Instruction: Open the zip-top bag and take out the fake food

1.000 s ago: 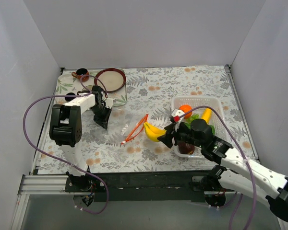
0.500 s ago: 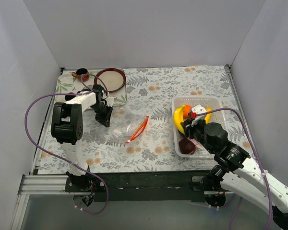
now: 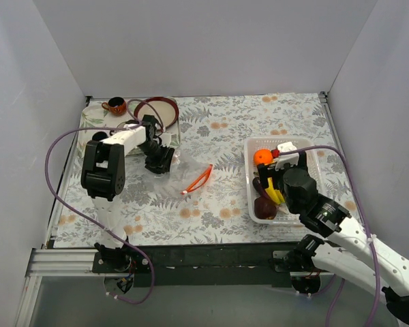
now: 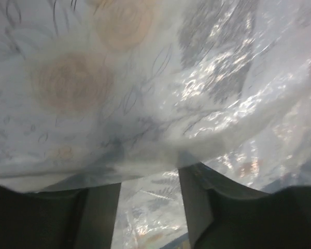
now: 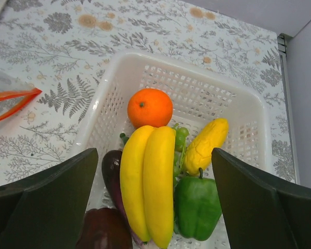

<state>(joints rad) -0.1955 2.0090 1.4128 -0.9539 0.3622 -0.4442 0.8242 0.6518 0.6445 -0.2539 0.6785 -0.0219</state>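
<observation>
The zip-top bag [image 3: 177,172] lies crumpled on the floral mat left of centre, its orange zip strip [image 3: 199,178] pointing right. My left gripper [image 3: 161,161] sits at the bag's left edge. In the left wrist view the left gripper [image 4: 149,179] has its fingers apart, and clear film [image 4: 212,88] fills the frame. The fake food lies in the white basket [image 3: 307,153]: bananas [image 5: 147,181], an orange [image 5: 150,107], a green pepper [image 5: 197,207], a purple eggplant [image 5: 111,174] and a yellow piece [image 5: 206,145]. My right gripper [image 5: 154,155] hovers wide open over the bananas, gripping nothing.
A brown bowl [image 3: 157,112] and a small brown cup [image 3: 116,106] stand at the back left, close behind the left arm. White walls enclose the mat on three sides. The basket [image 5: 119,78] sits near the right wall.
My right gripper carried the bananas from beside the bag to the basket and let them go there. The left gripper shifted right along the bag and its fingers parted.
</observation>
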